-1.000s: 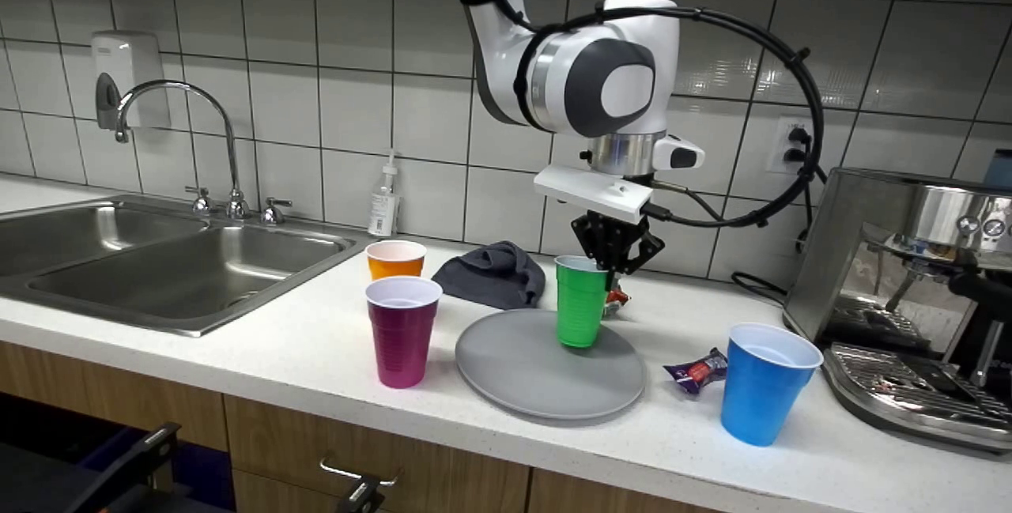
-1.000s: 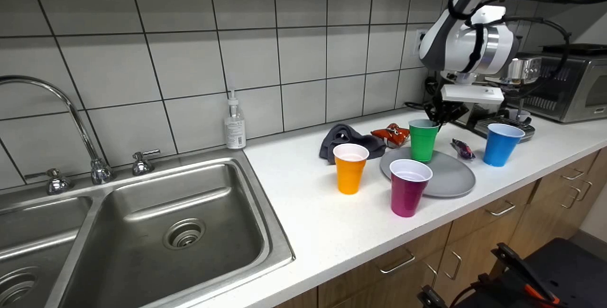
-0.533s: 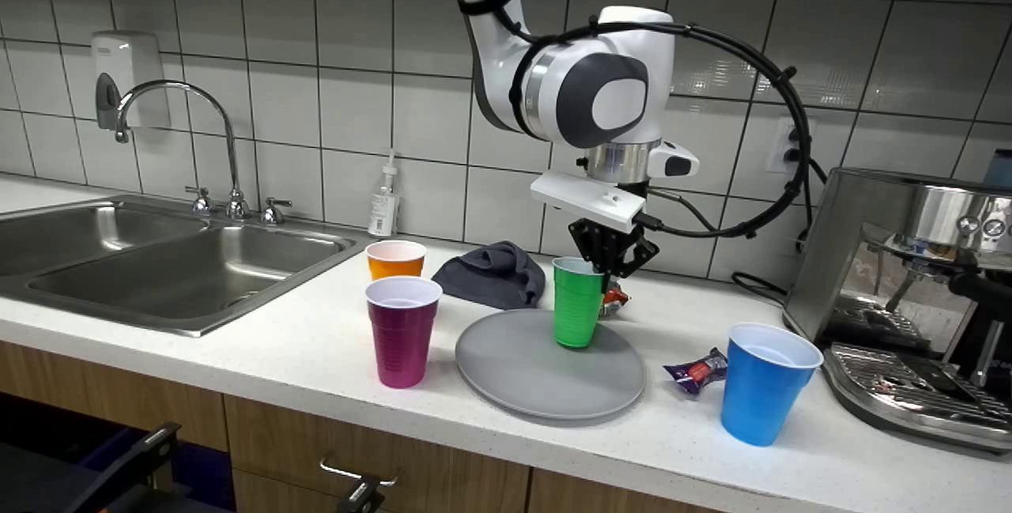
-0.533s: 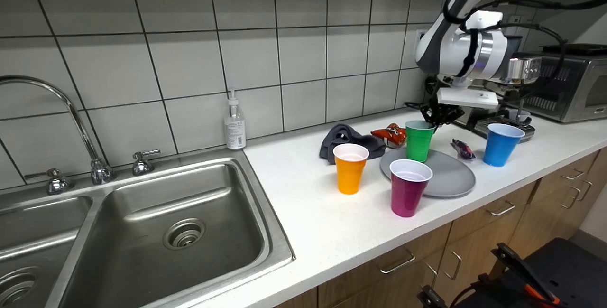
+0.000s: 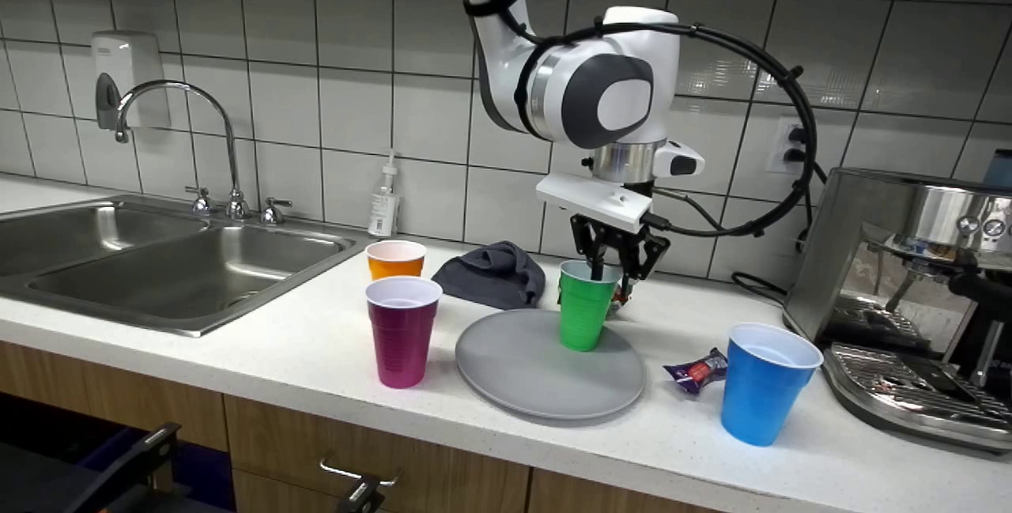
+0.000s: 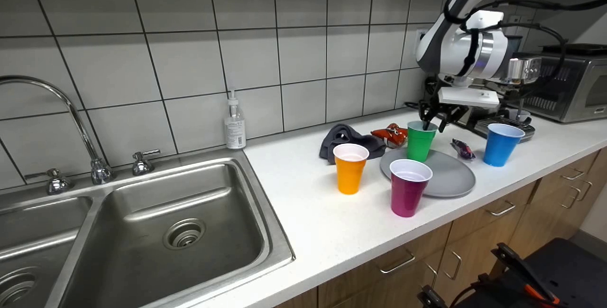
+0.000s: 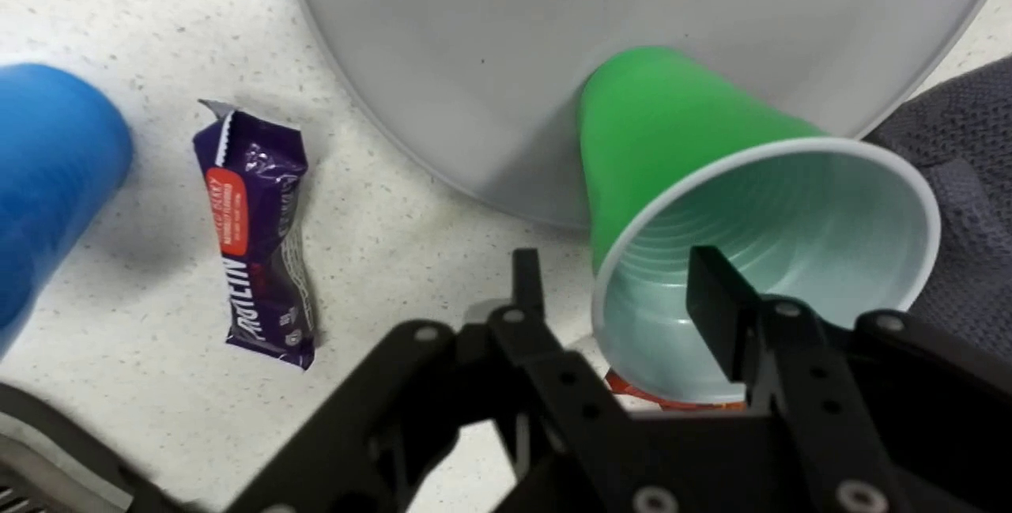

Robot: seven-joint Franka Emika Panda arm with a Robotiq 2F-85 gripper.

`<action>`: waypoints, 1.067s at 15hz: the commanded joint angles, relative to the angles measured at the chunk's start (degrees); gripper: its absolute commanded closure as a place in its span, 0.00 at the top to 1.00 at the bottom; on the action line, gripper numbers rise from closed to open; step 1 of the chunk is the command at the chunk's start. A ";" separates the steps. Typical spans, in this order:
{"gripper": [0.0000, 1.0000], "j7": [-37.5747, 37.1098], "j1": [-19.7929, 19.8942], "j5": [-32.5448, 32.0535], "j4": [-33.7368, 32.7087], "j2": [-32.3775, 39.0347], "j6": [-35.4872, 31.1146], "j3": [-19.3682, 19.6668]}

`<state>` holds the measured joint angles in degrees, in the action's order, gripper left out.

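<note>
Gripper (image 7: 617,260): jaws have parted since a moment ago; green cup (image 7: 660,114) shifted slightly with that, plate (image 7: 474,39) unmoved. One finger now sits inside the cup's mouth, the other outside, rim running through the gap between. Whether either finger touches the cup wall, cannot tell.

Cup stands upright on the plate, off centre toward the tiled wall (image 5: 427,114). Tapered plastic, bright green outside, pale mint inside with fine concentric ridges, rounded white lip. Plate a flat grey disc, smooth and dull, narrow raised edge. Counter (image 5: 316,343) white, finely speckled.

Cloth (image 7: 968,149) just beside the plate: dark grey, coarse weave, bunched in a soft mound. Red packet (image 6: 390,134) behind the cup, crinkled, glossy. Snack bar (image 7: 261,236) flat on the counter between plate and blue cup (image 5: 763,390); slick purple wrapper, crimped end, orange-red label.

Purple cup (image 5: 402,343) and orange cup (image 6: 350,175) toward the sink (image 6: 137,260), same tapered form, white-lined. Sink brushed steel, rounded corners. Soap bottle (image 6: 235,130) at its back corner: clear plastic, white pump top. Coffee machine (image 5: 901,213) near the blue cup: boxy polished metal.
</note>
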<state>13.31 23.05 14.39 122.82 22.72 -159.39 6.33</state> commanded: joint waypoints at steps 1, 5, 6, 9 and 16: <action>0.82 2.40 1.82 0.64 -0.65 -0.84 0.21 -0.90; 1.00 4.54 3.24 0.65 -0.25 -2.99 0.93 -0.75; 1.00 5.29 3.65 0.67 -0.02 -3.56 0.98 -0.72; 1.00 7.03 4.33 0.24 0.02 -4.76 1.69 -0.11; 1.00 9.74 5.78 0.23 -0.76 -6.03 3.30 1.47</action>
<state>20.33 27.47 14.38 122.06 18.42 -159.04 7.62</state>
